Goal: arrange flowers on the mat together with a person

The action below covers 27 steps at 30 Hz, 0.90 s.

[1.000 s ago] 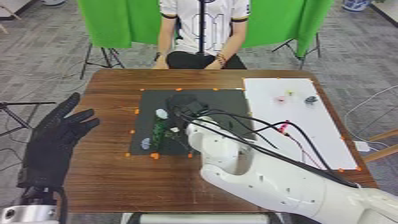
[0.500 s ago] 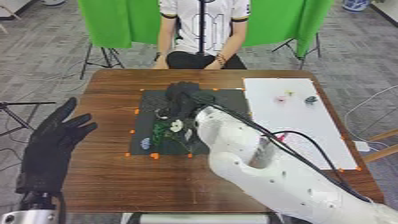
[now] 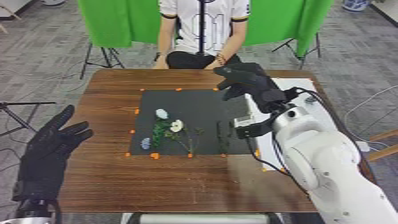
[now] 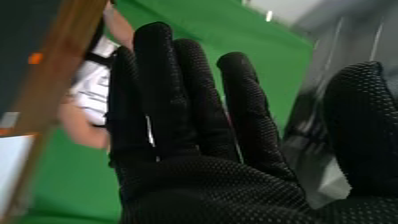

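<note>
The flowers lie flat on the black mat (image 3: pixel 191 102), mostly in its left half. Of these, 1 open white flower (image 3: pixel 177 125) has its head toward the far left, and its long axis runs slantwise from there, the thin stem leading nearer and to the right. Just beside it on the left, a strip of green foliage (image 3: pixel 158 135) stretches lengthwise between the mat's far and near sides, leaning only slightly. A pale bluish-white bloom (image 3: pixel 162 114) sits beyond the foliage's far end, and a bluish bloom (image 3: pixel 146 143) rests to the left of its near part. Farther right on the mat, a dark, slender stem (image 3: pixel 222 135) also has its long axis running far to near (its finer details are too small to tell). The right hand (image 3: pixel 247 80) is raised over the mat's far right corner and the adjoining white sheet (image 3: pixel 332 150); in the right wrist view its fingers (image 4: pixel 160 90) are extended, the thumb stands well apart from them, and the grasp is empty. The left hand (image 3: pixel 44 155) is over the table (image 3: pixel 107 180), left of the mat, with its fingers relaxed and spread, holding nothing
</note>
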Available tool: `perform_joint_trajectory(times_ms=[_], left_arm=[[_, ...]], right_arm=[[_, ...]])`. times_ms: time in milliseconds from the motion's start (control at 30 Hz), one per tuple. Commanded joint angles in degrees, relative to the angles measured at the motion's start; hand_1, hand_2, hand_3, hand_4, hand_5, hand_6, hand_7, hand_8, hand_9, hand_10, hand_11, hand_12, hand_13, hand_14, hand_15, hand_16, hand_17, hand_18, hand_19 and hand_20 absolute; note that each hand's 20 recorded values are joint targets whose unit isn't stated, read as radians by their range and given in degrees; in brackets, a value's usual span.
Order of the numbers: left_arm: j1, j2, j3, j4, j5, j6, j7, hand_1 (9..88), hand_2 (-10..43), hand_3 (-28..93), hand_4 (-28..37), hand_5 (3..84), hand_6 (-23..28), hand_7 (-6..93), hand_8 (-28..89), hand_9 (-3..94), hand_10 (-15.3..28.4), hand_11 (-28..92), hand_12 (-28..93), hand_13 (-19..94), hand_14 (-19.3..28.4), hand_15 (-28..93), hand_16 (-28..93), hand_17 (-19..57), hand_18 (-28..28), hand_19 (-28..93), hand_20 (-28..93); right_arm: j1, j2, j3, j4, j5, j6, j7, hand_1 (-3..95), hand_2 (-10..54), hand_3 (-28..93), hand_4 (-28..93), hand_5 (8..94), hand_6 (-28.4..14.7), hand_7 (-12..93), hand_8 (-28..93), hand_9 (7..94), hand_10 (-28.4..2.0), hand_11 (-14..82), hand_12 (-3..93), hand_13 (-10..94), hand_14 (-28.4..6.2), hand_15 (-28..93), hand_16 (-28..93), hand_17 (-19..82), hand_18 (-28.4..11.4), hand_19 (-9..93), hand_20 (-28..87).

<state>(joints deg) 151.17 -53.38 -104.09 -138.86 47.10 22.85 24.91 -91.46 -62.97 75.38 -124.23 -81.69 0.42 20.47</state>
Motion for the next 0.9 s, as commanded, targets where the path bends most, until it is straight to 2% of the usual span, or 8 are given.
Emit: perform_joint_trajectory(times_ms=[33,100,167,233,267,333,767,900], left_arm=[[0.1,-2.01,-0.56,0.64,6.09,-3.94,-3.76,15.5,0.0,77,-28.3,29.8,3.5,14.0,-11,30.9,17.0,21,11,21,25.3,47,-8,-12.7,21.9,42,16],[-0.2,-2.13,-0.05,1.21,5.93,-4.15,-4.2,15.3,-0.4,77,-28.3,29.1,3.0,13.8,-11,29.9,16.6,19,11,21,25.0,45,-8,-12.8,21.8,41,16],[0.0,-2.29,0.65,1.57,4.77,-3.68,-3.77,15.2,-0.7,77,-28.3,28.4,2.5,13.7,-11,29.2,16.0,19,11,21,24.7,45,-8,-12.8,21.9,41,16],[0.1,-2.26,1.08,1.96,4.81,-2.93,-3.86,15.2,-0.6,76,-28.3,27.6,2.4,13.8,-11,28.3,15.8,18,11,20,24.6,44,-7,-13.0,21.9,41,16],[0.2,-1.67,1.59,2.02,3.98,-1.85,-2.92,15.1,-0.7,76,-28.3,27.4,2.3,14.1,-10,28.2,15.9,19,12,20,24.7,45,-7,-13.0,21.9,41,16],[0.7,-1.35,1.72,1.95,3.49,-1.69,-1.67,15.0,-0.9,77,-28.3,27.8,2.8,14.7,-10,29.1,16.9,20,12,21,25.0,46,-6,-12.7,22.0,42,16],[-0.1,-0.82,0.38,0.64,4.59,-2.68,-1.37,15.1,-1.0,77,-28.3,28.1,3.0,15.0,-11,29.9,17.0,21,12,21,25.2,47,-7,-12.2,22.3,43,17],[0.1,-1.04,0.71,0.87,3.54,-2.71,-0.84,15.1,-1.0,77,-28.3,28.2,3.0,15.2,-11,30.1,17.0,21,12,22,25.7,47,-6,-10.6,24.0,46,19]], right_arm=[[-16.4,-1.9,11.1,-0.6,13.2,0.1,-5.1,21.6,4.8,71,-24,50.0,-3.9,11,-10,53.1,-20.3,17.3,14.3,47,-20.4,51,8,16,-25.1,64,3],[-18.9,-2.4,13.0,-0.5,17.1,0.0,-6.5,21.4,4.8,71,-25,48.5,-3.8,11,-10,50.9,-20.3,15.6,14.5,44,-20.9,48,9,14,-25.6,60,7],[-20.9,-3.5,14.5,0.0,21.2,-0.8,-7.5,20.8,4.9,72,-25,46.9,-3.9,11,-10,48.8,-20.1,14.5,14.2,43,-20.8,46,8,13,-25.8,58,7],[-22.4,-3.9,14.8,0.1,21.4,0.5,-8.5,20.5,5.1,72,-25,46.0,-3.9,11,-10,47.6,-20.1,14.0,14.3,41,-21.1,45,9,12,-26.0,57,8],[-22.8,-4.0,15.0,0.1,21.6,0.8,-8.7,20.3,5.2,72,-25,45.8,-3.8,11,-10,47.3,-20.2,13.9,14.3,41,-21.2,45,9,11,-26.0,57,8],[-23.4,-4.3,15.4,0.1,21.7,0.6,-8.6,20.1,5.3,72,-26,45.5,-3.7,10,-10,46.8,-20.0,13.7,14.4,41,-21.2,45,9,11,-26.0,57,9],[-22.1,-3.2,15.5,0.7,21.7,0.5,-10.9,19.2,5.5,72,-26,44.8,-3.2,11,-10,46.2,-19.5,13.5,14.5,40,-21.3,45,10,10,-25.9,55,12],[-21.4,-2.8,15.7,1.0,21.4,0.4,-10.9,19.2,5.5,72,-26,44.8,-3.1,11,-10,46.4,-19.6,13.7,14.6,40,-21.1,45,10,10,-25.9,55,12]])
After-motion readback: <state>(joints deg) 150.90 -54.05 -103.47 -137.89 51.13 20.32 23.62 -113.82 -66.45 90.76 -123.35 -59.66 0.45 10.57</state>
